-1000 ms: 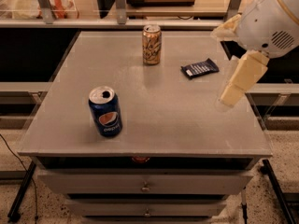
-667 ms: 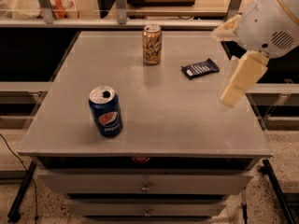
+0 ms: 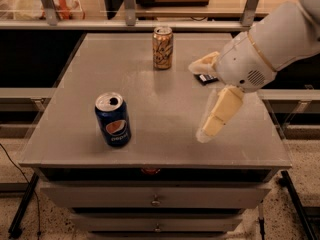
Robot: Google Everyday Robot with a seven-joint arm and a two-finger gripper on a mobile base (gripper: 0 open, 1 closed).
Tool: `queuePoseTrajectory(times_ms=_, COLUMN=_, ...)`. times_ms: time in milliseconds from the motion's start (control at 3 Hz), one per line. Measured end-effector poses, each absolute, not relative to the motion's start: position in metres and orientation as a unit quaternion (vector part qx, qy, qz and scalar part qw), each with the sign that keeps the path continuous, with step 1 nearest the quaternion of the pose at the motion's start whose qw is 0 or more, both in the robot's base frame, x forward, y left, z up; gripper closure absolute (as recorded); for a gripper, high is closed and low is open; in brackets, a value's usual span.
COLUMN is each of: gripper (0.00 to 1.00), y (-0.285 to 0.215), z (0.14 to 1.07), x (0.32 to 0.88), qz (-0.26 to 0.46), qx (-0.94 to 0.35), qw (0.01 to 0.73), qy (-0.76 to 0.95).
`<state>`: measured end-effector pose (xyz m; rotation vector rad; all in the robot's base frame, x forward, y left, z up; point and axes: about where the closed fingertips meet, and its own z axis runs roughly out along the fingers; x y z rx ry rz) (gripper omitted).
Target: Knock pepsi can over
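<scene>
The pepsi can (image 3: 113,119) is dark blue with the round logo facing me and a silver opened top. It stands upright near the front left of the grey table (image 3: 150,91). My gripper (image 3: 201,100) hangs over the right half of the table, well to the right of the can and apart from it. Its two cream fingers are spread wide: one finger (image 3: 218,115) points down toward the table, the other (image 3: 204,63) points left and away.
A tan-gold patterned can (image 3: 162,47) stands upright at the back middle. A dark flat packet (image 3: 204,78) lies behind the gripper, mostly hidden by it. Drawers sit under the table's front edge. Shelving runs along the back.
My arm has swung left from the table's right edge to over its right half, closer to the pepsi can, and now covers most of the dark packet. Both cans stand as before.
</scene>
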<state>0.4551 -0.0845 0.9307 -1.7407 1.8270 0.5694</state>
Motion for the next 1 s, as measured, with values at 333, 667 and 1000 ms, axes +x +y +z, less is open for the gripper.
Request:
queuePoseTrajectory(times_ms=333, gripper=0.00, y=-0.056, z=0.911, x=0.451, qz=0.267, qx=-0.644, qw=0.297, qy=0.653)
queuePoseTrajectory(times_ms=667, gripper=0.00, y=-0.018, z=0.896, x=0.453, qz=0.331, qx=-0.616, qw=0.346, qy=0.626)
queuePoseTrajectory(times_ms=1000, gripper=0.00, y=-0.019, z=0.896, x=0.453, qz=0.330, qx=-0.616, qw=0.345, qy=0.626)
